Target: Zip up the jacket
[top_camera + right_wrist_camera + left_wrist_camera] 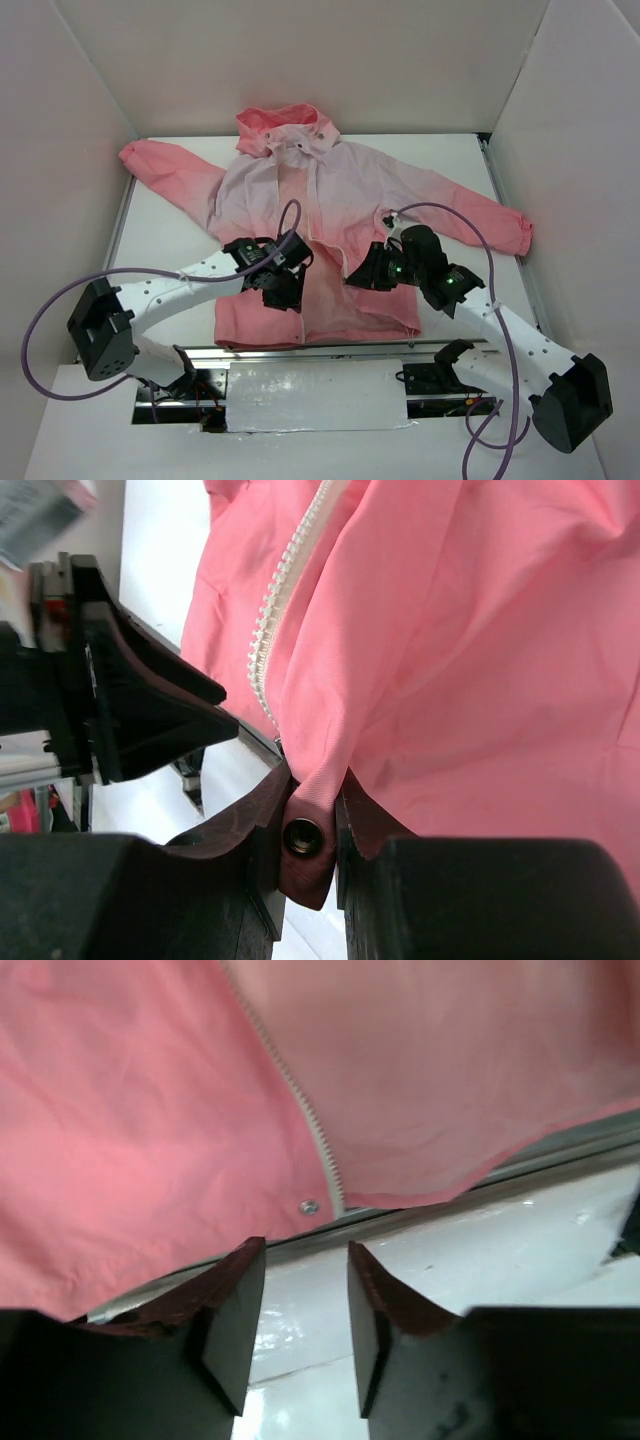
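Finds the jacket (330, 200) spread face up on the white table (165, 245), hood toward the far wall, sleeves out to either side, hem toward the arm bases. Notes the front open: white zipper (300, 1100) halves apart below the chest, paler lining showing between the panels. Records the left gripper (305, 1250) above the hem of the panel on the top view's left, jaws partly apart with nothing between them, fingertips just short of the hem edge and of a small metal snap (309, 1206) beside the zipper's lower end. Records the right gripper (310, 802) closed tight on a fold of coral fabric at the other panel's edge, a dark eyelet (303, 836) pinched between the pads, zipper teeth (285, 590) running up just beside the grip. Cannot tell where the zipper slider sits.
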You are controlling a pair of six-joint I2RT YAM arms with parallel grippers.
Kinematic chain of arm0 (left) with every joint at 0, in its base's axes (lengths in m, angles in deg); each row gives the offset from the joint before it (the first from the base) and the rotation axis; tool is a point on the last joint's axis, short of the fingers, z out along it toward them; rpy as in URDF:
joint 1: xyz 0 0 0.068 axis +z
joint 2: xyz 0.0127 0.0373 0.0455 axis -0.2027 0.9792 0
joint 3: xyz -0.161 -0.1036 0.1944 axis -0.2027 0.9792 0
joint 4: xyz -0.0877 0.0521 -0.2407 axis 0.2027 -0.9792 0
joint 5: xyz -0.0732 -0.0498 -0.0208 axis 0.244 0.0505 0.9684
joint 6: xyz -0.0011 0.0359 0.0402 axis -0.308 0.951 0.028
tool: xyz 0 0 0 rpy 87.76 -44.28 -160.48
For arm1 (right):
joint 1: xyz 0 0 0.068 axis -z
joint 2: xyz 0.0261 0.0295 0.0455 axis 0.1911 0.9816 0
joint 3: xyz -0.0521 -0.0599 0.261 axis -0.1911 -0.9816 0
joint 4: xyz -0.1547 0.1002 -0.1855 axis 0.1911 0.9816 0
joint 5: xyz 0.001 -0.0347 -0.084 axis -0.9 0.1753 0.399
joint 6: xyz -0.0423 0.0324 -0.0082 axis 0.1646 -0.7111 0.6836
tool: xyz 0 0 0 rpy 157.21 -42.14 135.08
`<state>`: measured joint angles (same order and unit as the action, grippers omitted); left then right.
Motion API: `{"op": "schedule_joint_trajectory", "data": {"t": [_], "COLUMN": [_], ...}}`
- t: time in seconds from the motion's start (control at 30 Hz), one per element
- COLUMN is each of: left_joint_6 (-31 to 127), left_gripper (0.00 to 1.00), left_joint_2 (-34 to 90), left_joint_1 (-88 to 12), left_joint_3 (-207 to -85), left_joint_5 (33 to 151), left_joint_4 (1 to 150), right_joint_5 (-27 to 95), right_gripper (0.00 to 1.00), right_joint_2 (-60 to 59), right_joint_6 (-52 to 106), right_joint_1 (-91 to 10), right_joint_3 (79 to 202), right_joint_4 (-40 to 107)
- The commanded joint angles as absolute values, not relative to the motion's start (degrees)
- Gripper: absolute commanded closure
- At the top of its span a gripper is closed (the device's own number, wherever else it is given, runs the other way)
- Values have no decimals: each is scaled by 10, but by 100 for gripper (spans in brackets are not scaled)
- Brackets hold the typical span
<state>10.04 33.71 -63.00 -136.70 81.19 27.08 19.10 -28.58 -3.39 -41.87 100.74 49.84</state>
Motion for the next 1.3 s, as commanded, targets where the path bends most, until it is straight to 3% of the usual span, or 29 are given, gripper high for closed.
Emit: {"op": "schedule_joint_trajectory", "data": {"t": [0.0,0.43,1.27], "left_joint_6": [72,52,-10], "left_gripper": [49,49,47], "left_joint_2": [366,457,513], "left_joint_1": [-641,-660,-669], "left_joint_3": [-1382,-1383,-1288], "left_joint_5": [784,830,838], "left_joint_4": [201,247,339], "right_joint_5": [210,196,167], "right_gripper": [100,100,100], "right_joint_2": [-285,-274,-249], "right_joint_6": [-18,-6,2], "right_joint_1": [-417,-416,-416], "right_joint_3": [1043,1038,1052], "right_joint_4": [530,523,518]}}
